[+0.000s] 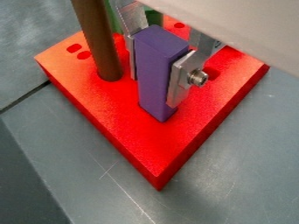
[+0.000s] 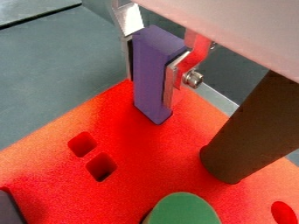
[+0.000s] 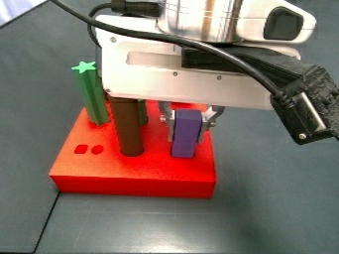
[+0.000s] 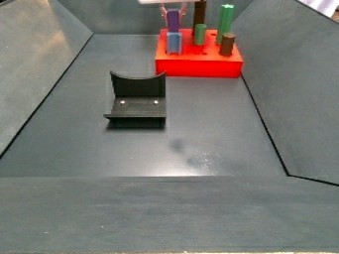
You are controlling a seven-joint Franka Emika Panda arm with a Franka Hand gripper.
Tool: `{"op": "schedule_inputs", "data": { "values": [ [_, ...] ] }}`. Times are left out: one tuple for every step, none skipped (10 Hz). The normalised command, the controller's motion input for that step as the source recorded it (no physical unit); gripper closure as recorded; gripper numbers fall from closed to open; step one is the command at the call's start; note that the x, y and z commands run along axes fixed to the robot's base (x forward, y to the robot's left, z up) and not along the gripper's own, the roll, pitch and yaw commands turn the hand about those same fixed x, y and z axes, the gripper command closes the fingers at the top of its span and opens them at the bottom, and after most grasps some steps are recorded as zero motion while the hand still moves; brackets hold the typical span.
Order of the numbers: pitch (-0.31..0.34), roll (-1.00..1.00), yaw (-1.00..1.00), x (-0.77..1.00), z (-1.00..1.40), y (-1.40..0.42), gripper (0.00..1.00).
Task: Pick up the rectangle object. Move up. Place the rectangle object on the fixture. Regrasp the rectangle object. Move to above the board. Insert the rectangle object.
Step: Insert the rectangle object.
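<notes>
The gripper [image 1: 158,66] is over the red board [image 1: 176,140] w/ its silver fingers [image 1: 184,74] squeezed on the purple block [image 1: 156,74], holding it near the top. The block stands straight up & its low end looks like it's touching the board or just going into a hole, can't tell which bc the block hides the hole in both wrist views. So my guess is it's the last step, pushing the block in. What could go bad: if the block isn't lined up w/ its hole, pushing down will jam it on the red top & it could slip up between the fingers or tip over. If it's a bit tilted it may stick halfway. The brown peg [image 1: 97,39] is just beside the gripper, so a small sideways move could bump it. In a side view the green star peg [image 3: 89,94] stands past the brown one, farther from the gripper, less risk there. If the gripper lets go too soon, block may lean & not sit right. The two small square holes [image 2: 91,155] near the block are open, wrong ones for it I think. The dark fixture [image 4: 137,99] sits on the floor well away from the gripper, no trouble from it.
</notes>
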Motion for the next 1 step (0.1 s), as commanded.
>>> {"op": "schedule_inputs", "data": {
  "values": [
    [-0.021,0.0,0.0,0.0,0.0,0.0,1.0]
  ]
}}
